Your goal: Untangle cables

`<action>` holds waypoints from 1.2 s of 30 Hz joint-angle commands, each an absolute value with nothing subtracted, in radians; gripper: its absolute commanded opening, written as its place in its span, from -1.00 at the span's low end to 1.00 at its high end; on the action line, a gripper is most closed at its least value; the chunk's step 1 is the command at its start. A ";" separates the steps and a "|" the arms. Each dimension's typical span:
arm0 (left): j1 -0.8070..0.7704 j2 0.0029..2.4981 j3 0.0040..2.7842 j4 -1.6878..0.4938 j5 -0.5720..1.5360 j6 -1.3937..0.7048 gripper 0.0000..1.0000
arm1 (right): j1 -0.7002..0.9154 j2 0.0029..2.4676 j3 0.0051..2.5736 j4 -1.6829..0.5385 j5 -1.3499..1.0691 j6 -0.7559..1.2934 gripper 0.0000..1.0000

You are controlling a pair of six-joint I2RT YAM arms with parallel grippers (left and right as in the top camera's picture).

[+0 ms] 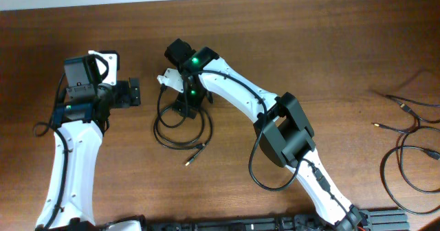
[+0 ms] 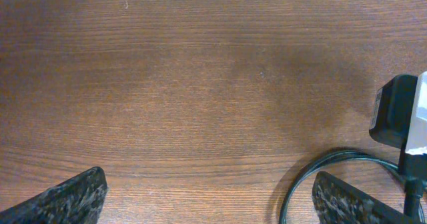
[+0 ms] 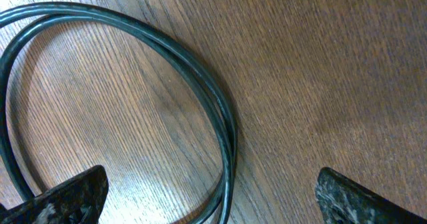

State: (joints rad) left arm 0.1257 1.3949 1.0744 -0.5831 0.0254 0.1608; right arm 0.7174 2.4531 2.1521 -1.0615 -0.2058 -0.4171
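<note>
A thin black cable (image 1: 180,128) lies in a loose double loop on the wooden table, its plug end (image 1: 194,155) pointing to the front. My right gripper (image 1: 187,108) is open, low over the loop's top edge. In the right wrist view the doubled cable (image 3: 223,127) runs between the two open fingers (image 3: 213,201), ungripped. My left gripper (image 1: 136,92) is open and empty, left of the loop. In the left wrist view its fingers (image 2: 210,207) frame bare wood, and the cable's edge (image 2: 313,165) curves by the right finger. More black cables (image 1: 412,145) lie spread at the far right.
The right arm's black and white wrist (image 2: 402,117) shows at the right edge of the left wrist view, close to my left gripper. The right arm's own wire (image 1: 265,179) hangs in a loop under its elbow. A black rail (image 1: 275,223) runs along the front edge.
</note>
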 commanded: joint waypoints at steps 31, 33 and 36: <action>0.127 1.373 1.076 -0.585 0.022 0.173 0.97 | 0.571 2.545 2.146 -1.054 0.039 -0.410 -0.92; 0.127 1.373 1.076 -0.585 0.022 0.173 0.97 | 0.505 2.545 2.146 -1.055 0.041 -0.410 -0.92; 0.127 1.373 1.076 -0.585 0.022 0.173 0.98 | 0.372 2.545 2.146 -1.066 0.094 -0.410 -0.92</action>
